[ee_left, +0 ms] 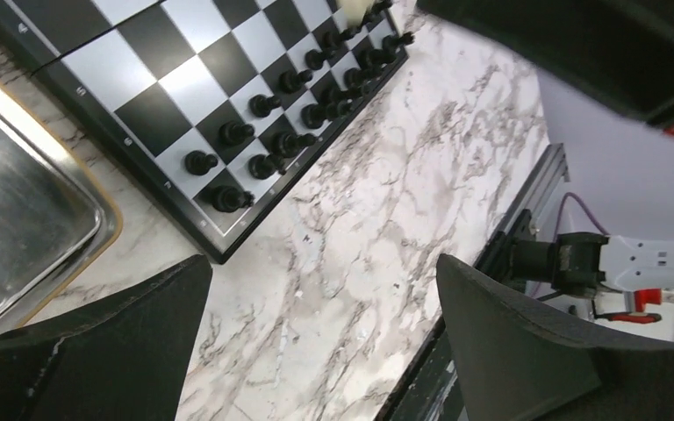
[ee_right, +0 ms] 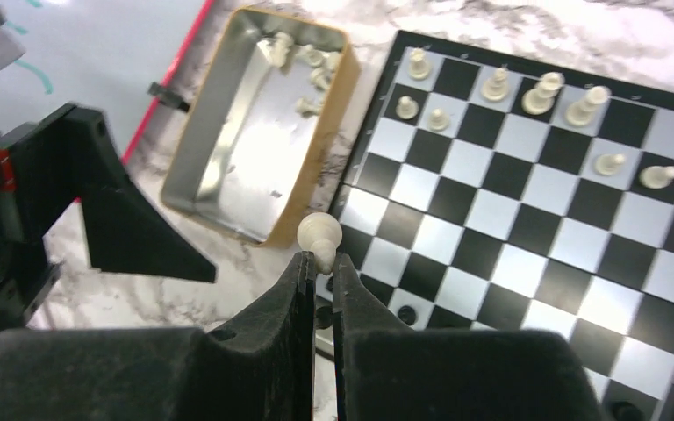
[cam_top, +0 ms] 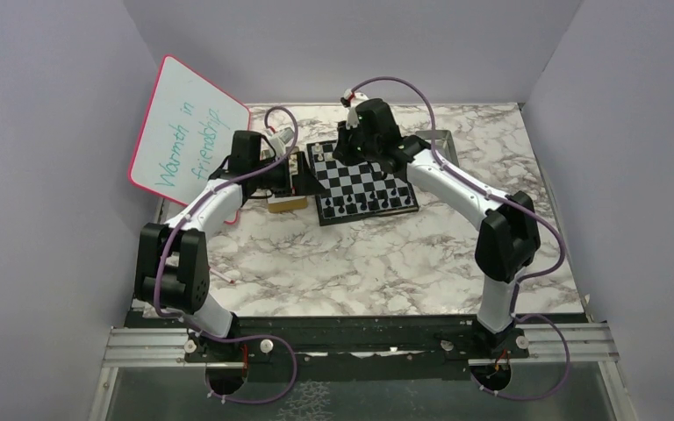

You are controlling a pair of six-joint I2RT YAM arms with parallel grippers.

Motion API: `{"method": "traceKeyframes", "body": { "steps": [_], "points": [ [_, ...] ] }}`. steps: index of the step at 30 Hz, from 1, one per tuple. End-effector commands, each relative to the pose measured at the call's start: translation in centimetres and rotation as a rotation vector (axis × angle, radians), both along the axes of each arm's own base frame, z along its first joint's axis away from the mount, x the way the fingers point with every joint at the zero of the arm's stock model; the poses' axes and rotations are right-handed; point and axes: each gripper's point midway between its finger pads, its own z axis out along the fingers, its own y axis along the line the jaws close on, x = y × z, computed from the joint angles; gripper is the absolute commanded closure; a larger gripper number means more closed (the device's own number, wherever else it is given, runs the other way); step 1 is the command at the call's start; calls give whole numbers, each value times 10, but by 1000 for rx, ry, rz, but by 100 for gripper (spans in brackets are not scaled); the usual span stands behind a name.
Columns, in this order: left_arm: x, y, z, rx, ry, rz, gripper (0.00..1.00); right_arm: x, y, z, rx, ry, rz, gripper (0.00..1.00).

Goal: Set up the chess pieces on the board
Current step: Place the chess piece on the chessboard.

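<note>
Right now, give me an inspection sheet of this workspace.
Surface: marble-patterned table.
Job's things: board, two rows of black pieces along its near edge; white pieces partly set at the far side; more in the metal tray.
Clutter: lettered whiteboard at left.
Grippers: left fingers open, empty; right fingers shut on a white pawn.
Cables: purple cables along both arms.
Surroundings: plain walls; metal rail at the near edge.

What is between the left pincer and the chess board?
Just bare marble tabletop, in the left wrist view, from the left pincer to the board.
</note>
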Motion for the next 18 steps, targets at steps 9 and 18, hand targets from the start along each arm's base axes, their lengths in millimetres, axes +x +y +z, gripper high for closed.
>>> {"method": "traceKeyframes", "body": {
  "steps": [9,18],
  "points": [
    [-28,27,-1,273,-146,58,1,79,-91,-33,-283,41,-158,92],
    [-44,48,-16,436,-212,89,1,132,-121,-58,-383,21,-199,92]
  ]
}}
